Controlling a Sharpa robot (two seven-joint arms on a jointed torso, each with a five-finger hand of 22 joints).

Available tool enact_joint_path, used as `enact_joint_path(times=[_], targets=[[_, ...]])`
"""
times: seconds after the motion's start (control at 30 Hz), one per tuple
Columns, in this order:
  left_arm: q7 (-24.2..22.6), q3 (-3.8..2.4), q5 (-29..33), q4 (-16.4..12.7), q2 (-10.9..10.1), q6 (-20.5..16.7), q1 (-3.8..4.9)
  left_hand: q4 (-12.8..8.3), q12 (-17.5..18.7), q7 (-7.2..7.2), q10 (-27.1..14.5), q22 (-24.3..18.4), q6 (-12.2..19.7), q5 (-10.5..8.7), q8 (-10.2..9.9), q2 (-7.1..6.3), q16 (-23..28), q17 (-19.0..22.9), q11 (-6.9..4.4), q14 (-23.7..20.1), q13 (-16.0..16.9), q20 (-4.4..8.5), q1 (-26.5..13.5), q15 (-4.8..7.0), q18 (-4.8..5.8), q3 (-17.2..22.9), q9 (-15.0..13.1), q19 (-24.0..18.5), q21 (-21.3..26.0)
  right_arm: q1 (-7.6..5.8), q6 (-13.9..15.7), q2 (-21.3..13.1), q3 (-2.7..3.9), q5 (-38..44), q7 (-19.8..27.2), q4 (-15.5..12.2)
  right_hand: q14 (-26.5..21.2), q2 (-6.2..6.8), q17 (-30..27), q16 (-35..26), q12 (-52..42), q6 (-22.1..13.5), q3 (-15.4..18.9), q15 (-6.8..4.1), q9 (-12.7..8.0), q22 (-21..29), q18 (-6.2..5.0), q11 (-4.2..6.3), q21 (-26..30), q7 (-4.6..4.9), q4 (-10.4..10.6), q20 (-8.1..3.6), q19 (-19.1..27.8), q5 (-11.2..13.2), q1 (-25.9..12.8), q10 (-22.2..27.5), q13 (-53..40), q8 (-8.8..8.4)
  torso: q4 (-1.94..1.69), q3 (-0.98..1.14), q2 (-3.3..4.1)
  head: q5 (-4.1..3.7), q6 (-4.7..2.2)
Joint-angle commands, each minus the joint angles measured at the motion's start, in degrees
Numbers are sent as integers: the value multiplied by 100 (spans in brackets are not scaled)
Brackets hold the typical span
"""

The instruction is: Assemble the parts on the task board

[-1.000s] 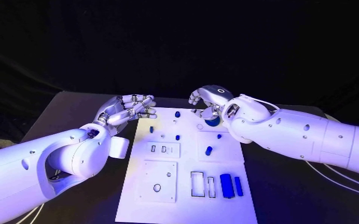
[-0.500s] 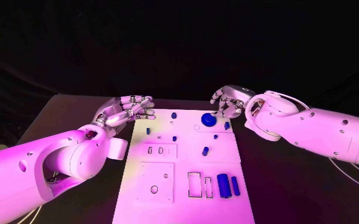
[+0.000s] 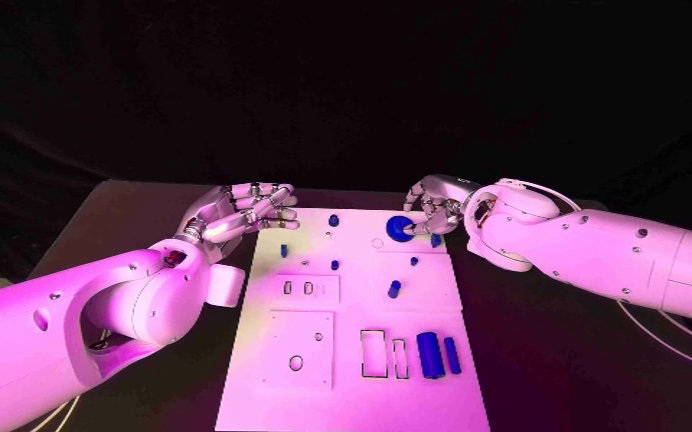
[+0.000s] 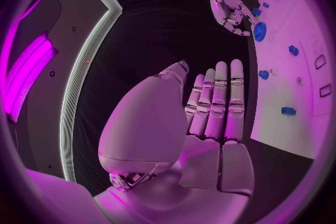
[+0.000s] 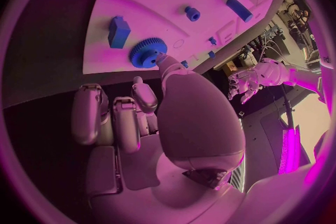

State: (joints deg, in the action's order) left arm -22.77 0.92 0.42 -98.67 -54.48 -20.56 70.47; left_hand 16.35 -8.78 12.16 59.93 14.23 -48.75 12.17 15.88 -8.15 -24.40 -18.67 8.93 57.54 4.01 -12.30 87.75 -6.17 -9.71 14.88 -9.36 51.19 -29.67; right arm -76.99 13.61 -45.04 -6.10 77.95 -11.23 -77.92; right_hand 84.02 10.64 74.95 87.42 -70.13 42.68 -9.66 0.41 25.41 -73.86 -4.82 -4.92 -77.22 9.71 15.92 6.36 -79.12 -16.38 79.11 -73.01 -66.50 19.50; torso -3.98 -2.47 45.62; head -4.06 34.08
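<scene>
At upper right of the task board, right hand rests a fingertip on the blue gear, gripping nothing, left hand released beside the board; press straight down, likely seating it.

Left hand open, right hand curled.

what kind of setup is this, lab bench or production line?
Looks like a lab or demo bench: a white task board with cutouts and small blue parts, such as a gear, on a black table, against a dark backdrop under coloured light.
</scene>
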Motion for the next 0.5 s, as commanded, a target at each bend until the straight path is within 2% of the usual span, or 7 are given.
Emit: enact_joint_path(times=[0.03,0.5], targets=[[-15,-4,12,-8,14,124,12,0,31,58,9,8,25,-24,-31,-6,-32,-10,41,2,-3,7,-54,-11,-72,31,5,45,-37,37,-125,63,-5,46,-58,82,445,-1,754,35,-41,-45,-1,26,9,4,81,6,-9,7,49,36,2,-40,72,-29,-32,38,-8,0,2,8,8],[-11,-4,12,2,10,129,12,-1,33,57,11,10,25,-23,-31,-5,-34,-14,40,0,-2,8,-52,-11,-72,38,5,43,-41,95,-117,188,-13,66,-3,174,470,-56,877,77,-294,16,-12,30,29,-98,102,7,-80,2,61,42,-59,-56,73,-185,-297,91,10,3,1,18,47]])
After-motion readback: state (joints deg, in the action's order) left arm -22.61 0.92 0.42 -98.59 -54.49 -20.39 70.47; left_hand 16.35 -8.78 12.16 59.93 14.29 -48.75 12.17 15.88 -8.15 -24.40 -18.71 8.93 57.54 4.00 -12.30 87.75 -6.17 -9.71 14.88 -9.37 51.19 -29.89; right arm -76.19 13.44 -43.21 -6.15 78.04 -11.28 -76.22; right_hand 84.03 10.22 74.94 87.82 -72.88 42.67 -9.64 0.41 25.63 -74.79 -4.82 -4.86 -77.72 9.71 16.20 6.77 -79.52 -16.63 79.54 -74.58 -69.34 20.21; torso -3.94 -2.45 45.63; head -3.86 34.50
